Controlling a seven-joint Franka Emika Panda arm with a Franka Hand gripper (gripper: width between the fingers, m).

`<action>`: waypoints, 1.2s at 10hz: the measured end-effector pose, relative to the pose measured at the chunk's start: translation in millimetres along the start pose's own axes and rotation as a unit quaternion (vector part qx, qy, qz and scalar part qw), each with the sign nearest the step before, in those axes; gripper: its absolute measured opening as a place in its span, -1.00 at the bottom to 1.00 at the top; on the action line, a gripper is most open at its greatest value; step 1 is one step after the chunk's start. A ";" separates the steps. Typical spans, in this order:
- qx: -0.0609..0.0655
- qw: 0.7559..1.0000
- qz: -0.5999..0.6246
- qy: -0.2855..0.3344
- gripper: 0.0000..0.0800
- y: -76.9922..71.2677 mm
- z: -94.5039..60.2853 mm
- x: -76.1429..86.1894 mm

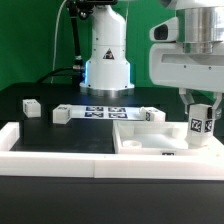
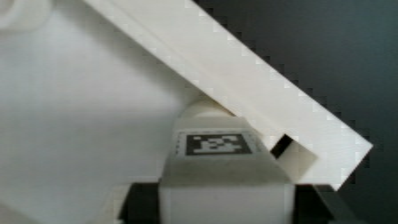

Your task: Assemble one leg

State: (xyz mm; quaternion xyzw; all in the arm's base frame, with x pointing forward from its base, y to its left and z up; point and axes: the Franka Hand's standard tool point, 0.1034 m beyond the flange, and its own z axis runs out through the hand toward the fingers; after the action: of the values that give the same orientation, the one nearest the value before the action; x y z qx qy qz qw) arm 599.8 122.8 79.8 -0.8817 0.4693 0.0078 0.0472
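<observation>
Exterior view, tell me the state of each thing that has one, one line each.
gripper: shut on the leg.
leg: upright, held at the panel's corner; contact with it unclear.
panel: lying flat, rim up.
three other legs: lying loose, not gripped.

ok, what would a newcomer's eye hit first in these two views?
The gripper at the exterior view's right is closed on the leg, held upright with its tag facing out, at the rim of the large white panel. The wrist view shows that tag close up against the panel's raised rim. Toward the exterior view's left, loose white blocks lie beside the marker board.
</observation>
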 end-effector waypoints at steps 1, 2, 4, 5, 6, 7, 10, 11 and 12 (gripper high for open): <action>0.000 0.999 0.054 0.001 -0.27 -0.4 0.1 -0.2; 0.001 0.998 0.067 -0.002 -0.27 0.2 0.0 1.3; 0.003 0.997 0.072 -0.005 -0.25 -0.7 0.2 -0.6; 0.003 0.999 0.051 -0.005 0.20 -0.6 0.1 -0.3; 0.003 1.000 0.020 -0.005 0.54 -1.1 -0.4 0.2; 0.003 1.000 -0.017 -0.005 0.54 -0.7 -0.4 0.5; -0.005 0.973 -0.231 0.000 0.62 -1.9 -1.2 -0.9; -0.015 0.949 -0.315 0.007 0.62 -3.1 -1.8 -3.2; -0.024 0.926 -0.375 0.014 0.62 -3.2 -1.4 -4.0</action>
State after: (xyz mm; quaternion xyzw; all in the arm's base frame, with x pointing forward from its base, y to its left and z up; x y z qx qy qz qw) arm 600.2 127.8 81.7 -0.9943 0.1044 -0.0110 0.0188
